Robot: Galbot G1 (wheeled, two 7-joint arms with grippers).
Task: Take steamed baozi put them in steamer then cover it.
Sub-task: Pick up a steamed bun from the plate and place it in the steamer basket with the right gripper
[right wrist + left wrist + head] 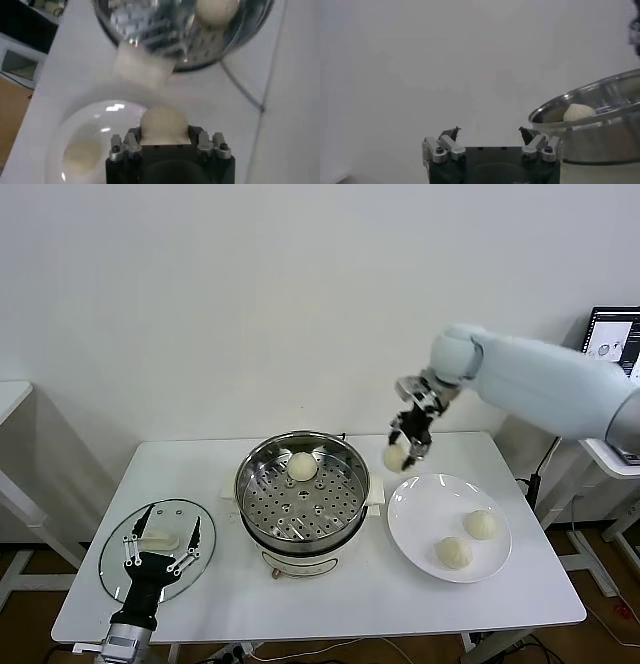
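Left gripper (pixel 160 536) at 7 o'clock, jaws spread, hovering over glass cover (pixel 118 556) lying on tabletop (pixel 330 594). Plate (pixel 420 519) at 4 o'clock, two baozi (pixel 455 553) on it. Steamer (pixel 300 494) centre, one bun (pixel 303 466) inside. Right gripper (pixel 408 449) at 2 o'clock, jaws pinching held baozi (pixel 396 456) between steamer and plate.

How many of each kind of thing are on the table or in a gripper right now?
Baozi: 4 - in the steamer, held in the right gripper above the table, and two on the plate
Steamer: 1
Cover: 1, under the open left gripper
Plate: 1
Total: 7
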